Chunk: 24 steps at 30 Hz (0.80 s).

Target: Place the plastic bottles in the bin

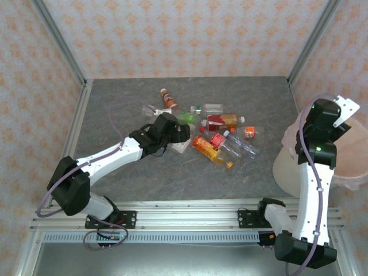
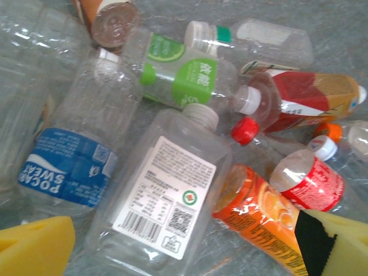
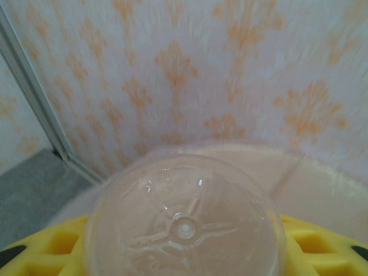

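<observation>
A heap of small clear plastic bottles lies mid-way across the grey table, so I judge most work is left. My right gripper clasps one clear bottle over the pale beige round bin. My left gripper hangs wide open above the heap.

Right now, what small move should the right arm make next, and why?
Probably open the right tool and let go. It grips a clear bottle, base toward the wrist camera, and the pale rim of the bin lies just beyond it. From above, the wrist hangs over the bin, so the bottle should fall inside.
</observation>
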Tool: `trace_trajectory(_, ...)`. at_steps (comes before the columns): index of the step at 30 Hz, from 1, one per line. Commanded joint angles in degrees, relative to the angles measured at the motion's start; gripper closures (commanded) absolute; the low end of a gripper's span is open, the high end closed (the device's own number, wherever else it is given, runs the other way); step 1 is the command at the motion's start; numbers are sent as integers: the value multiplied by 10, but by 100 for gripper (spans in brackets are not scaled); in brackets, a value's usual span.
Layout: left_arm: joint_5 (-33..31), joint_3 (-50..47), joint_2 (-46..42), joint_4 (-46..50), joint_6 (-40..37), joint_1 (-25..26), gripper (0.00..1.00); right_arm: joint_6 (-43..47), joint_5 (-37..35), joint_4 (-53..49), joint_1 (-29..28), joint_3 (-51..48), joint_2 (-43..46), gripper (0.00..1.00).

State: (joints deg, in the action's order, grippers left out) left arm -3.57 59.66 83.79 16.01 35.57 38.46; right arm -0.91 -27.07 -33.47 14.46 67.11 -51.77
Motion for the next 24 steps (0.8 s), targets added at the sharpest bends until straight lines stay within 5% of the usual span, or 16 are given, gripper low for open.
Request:
trace_trajectory(1,-39,17,14,43,-4,-2,0,-32,8,41,10,-45,27,73)
trace_trajectory(24,-41,48,61,81,-6,-3,0,-1,112,238,15,-148,-12,73)
